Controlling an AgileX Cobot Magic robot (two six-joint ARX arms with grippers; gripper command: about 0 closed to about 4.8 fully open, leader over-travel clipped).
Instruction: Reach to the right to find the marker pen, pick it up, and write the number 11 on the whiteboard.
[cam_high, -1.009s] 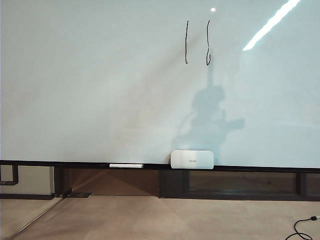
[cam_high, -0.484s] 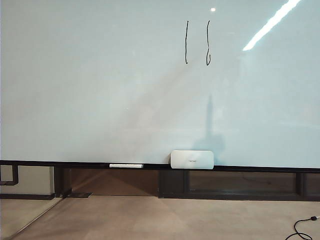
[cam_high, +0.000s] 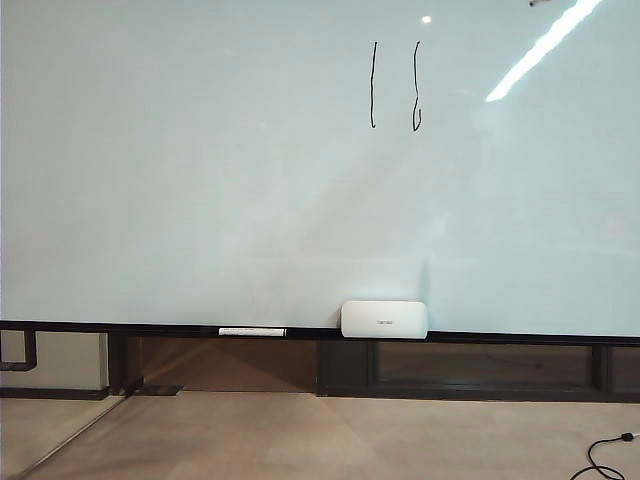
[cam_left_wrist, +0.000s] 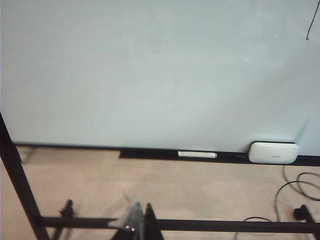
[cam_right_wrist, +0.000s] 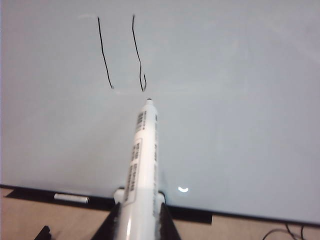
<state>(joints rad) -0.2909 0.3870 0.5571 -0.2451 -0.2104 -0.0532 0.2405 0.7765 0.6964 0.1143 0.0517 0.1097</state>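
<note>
My right end effector (cam_right_wrist: 139, 212) was pinched tight on the marker pen (cam_right_wrist: 142, 150), barrel sticking out ahead of the wrist with the dark tip pointing at the whiteboard (cam_high: 200, 180) but not touching it. The tip sat just under the number 11 (cam_high: 395, 85), close to the hooked foot of the right-hand stroke in my right wrist view. Both strokes were up near the top of the board, a bit right of the middle from the exterior view.

My left end effector (cam_left_wrist: 135, 222) only barely showed at the edge of its wrist view, fingers looking close together with nothing between them, but it was too blurry and cropped, so I couldn't tell for sure. It hung low, well back from the board, over a black frame bar (cam_left_wrist: 200, 225).

Down on the board's black bottom rail (cam_high: 500, 336) there was a small white rounded box (cam_high: 384, 319) and, to its left, a thin white stick (cam_high: 252, 331) lying flat. A cable (cam_high: 605, 455) was on the floor at the right.
</note>
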